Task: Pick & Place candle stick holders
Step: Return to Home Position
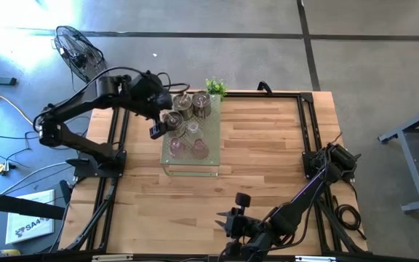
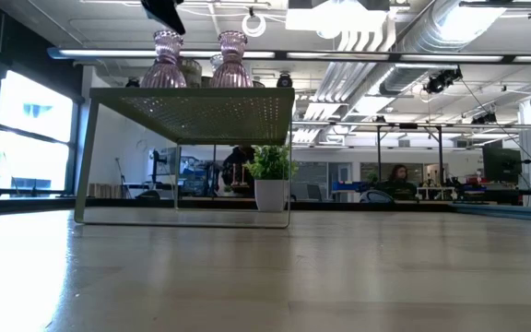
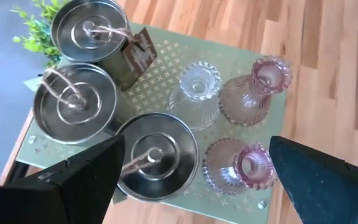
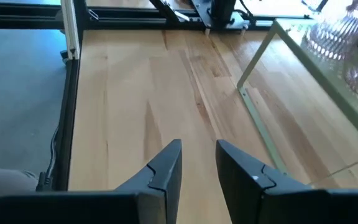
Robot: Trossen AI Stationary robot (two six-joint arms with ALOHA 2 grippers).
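All six holders [image 1: 188, 124] are sitting on top of the green shelf [image 1: 211, 161], bunched close together and all upright. From the left wrist cam you get three metal holders [image 3: 74, 102] with lids along one side. The clear holder [image 3: 197, 90] is in the middle next to them, and two pink holders [image 3: 260, 87] are on the other side. The low cam shows the pink pair standing near the shelf's front edge.

The left claw [image 1: 157, 129] hangs in the air right above the bunch, over the shelf's left edge. Its jaws are spread wide with nothing between them, and it isn't touching any holder. The nearest metal lid sits pretty much under the gap.

A small plant [image 1: 215, 87] is just past the shelf's back corner. The right claw [image 4: 197, 152] is well away from all of it, high over bare table [image 1: 268, 145] near the front edge, fingers nearly together with a thin gap, holding nothing.
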